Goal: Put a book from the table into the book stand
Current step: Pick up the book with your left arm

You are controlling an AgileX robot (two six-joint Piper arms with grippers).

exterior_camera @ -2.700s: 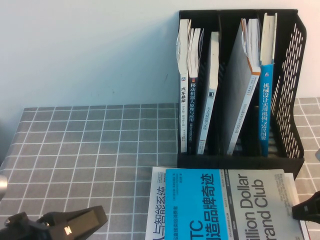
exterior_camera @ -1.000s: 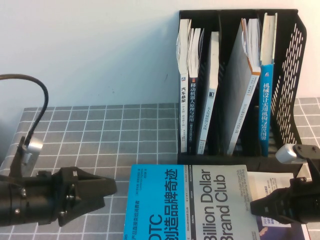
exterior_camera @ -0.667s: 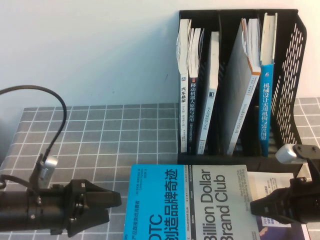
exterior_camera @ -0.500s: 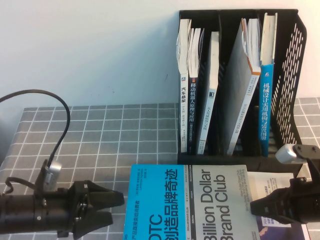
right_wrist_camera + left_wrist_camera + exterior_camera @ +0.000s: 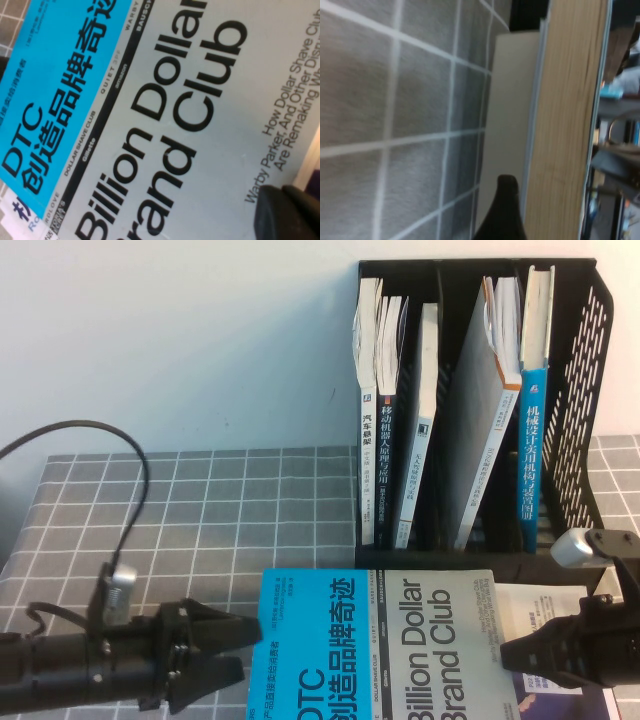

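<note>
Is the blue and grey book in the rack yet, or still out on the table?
Still out. The book lies flat on top of the book pile on the table, in front of the black rack, with the left gripper at its left edge and the right gripper on its right.

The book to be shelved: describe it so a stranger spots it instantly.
On top of the book pile on the grid-cloth table, just in front of the black book stand, the book lies flat between the left claw and right claw. Only it has a bright blue band beside grey "Billion Dollar Brand Club".

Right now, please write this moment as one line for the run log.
left gripper: open, at blue edge of book | right gripper: at its grey edge | book: flat on top of book pile on table | book stand: holds other books, not this one
</note>
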